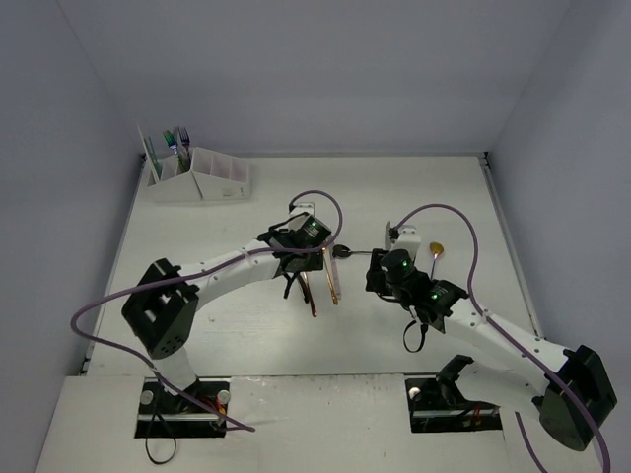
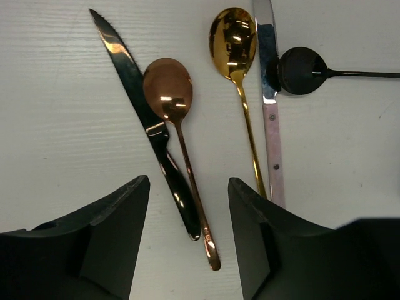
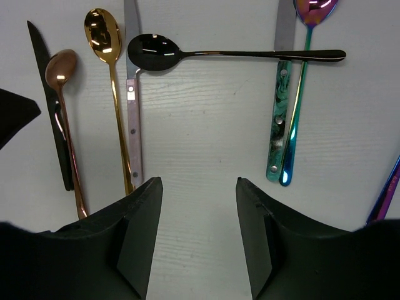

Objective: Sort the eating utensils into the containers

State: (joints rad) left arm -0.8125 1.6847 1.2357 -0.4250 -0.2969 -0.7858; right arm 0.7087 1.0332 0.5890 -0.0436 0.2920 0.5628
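Observation:
My left gripper [image 2: 187, 240] is open and low over the table. The handle ends of a black knife [image 2: 134, 87] and a copper spoon [image 2: 167, 87] lie between its fingers, which touch neither. A gold spoon [image 2: 232, 37], a pink-handled knife [image 2: 273, 137] and a black spoon [image 2: 302, 70] lie just to the right. My right gripper [image 3: 199, 237] is open over bare table, with the black spoon [image 3: 150, 51] lying crosswise ahead of it. A teal-handled knife [image 3: 278, 131] and an iridescent spoon [image 3: 297, 112] lie to its right. The white containers [image 1: 212, 182] stand at the far left.
Several utensils [image 1: 173, 143] stand upright in the rack's left compartments. Another iridescent spoon [image 1: 437, 248] lies right of my right wrist. A purple handle [image 3: 387, 187] shows at the right edge. Grey walls close in the table on three sides.

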